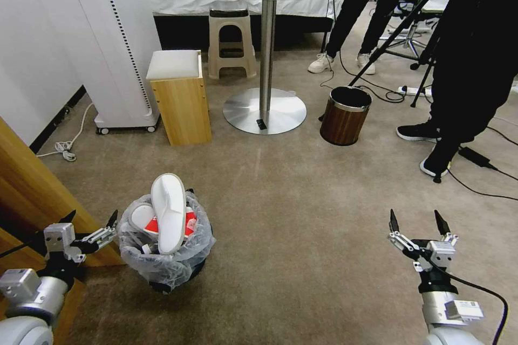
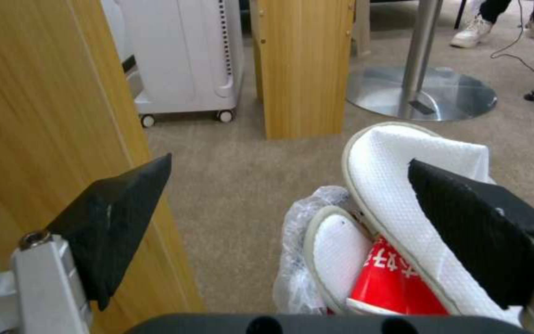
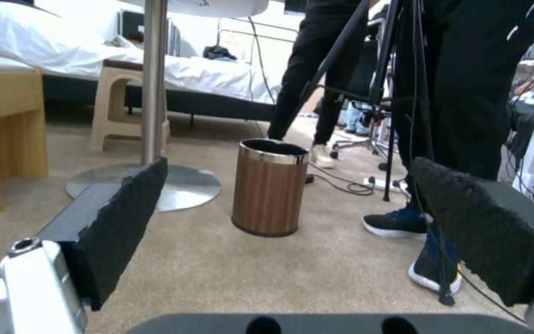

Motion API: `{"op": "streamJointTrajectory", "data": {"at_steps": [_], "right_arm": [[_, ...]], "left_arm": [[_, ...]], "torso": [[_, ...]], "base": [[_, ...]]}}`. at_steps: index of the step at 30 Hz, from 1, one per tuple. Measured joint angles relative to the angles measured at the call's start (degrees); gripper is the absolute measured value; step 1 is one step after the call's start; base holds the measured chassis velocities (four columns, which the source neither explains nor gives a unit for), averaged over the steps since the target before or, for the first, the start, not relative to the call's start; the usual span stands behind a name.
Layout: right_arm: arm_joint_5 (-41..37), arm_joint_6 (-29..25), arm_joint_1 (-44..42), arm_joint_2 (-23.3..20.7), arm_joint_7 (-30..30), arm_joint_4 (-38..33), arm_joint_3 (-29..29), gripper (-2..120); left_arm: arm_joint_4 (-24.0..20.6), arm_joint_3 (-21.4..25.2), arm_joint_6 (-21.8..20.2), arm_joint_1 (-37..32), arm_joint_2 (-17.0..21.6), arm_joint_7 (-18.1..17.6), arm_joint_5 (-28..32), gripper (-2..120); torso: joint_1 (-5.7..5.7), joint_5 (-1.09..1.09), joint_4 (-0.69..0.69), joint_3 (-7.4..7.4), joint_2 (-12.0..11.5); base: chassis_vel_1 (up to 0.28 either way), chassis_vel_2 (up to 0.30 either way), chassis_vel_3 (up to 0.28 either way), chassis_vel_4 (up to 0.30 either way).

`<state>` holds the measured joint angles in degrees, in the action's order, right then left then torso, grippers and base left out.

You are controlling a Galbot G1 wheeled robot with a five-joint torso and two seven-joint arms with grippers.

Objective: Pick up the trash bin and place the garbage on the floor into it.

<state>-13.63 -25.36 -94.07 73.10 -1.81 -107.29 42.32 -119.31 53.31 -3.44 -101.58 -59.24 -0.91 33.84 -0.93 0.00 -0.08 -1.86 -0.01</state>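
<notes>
The trash bin (image 1: pixel 162 265), a small dark bin lined with a crinkly translucent bag (image 2: pixel 298 218), stands on the beige floor (image 1: pixel 302 215) at the lower left. Garbage lies inside it: a white slipper (image 1: pixel 168 210) (image 2: pixel 403 185) sticks up out of the top, a second white slipper (image 2: pixel 341 250) leans beside it, and a red wrapper (image 1: pixel 190 223) (image 2: pixel 390 278) sits between them. My left gripper (image 1: pixel 91 217) (image 2: pixel 289 162) is open just left of the bin, holding nothing. At the lower right, my right gripper (image 1: pixel 416 222) (image 3: pixel 289 162) hangs open and empty above bare carpet.
A wooden panel (image 1: pixel 27 183) stands close behind my left gripper. A brown wood-grain bin (image 1: pixel 345 116) (image 3: pixel 270 185), a round table's metal base (image 1: pixel 264 110) and a wooden stool (image 1: pixel 181 97) stand farther ahead. People's legs, a tripod and cables (image 1: pixel 475 188) crowd the right.
</notes>
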Motion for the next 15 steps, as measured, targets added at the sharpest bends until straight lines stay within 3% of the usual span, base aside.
{"op": "streamJointTrajectory", "data": {"at_steps": [15], "right_arm": [[-0.06,0.06,0.02,-0.02,0.00,-0.03,0.00,100]], "left_arm": [[-0.01,-0.04,-0.06,0.02,0.00,-0.05,-0.01,100]], "torso": [[0.00,0.00,0.00,0.00,0.00]], "base": [[0.000,0.000,0.000,0.000]]}}
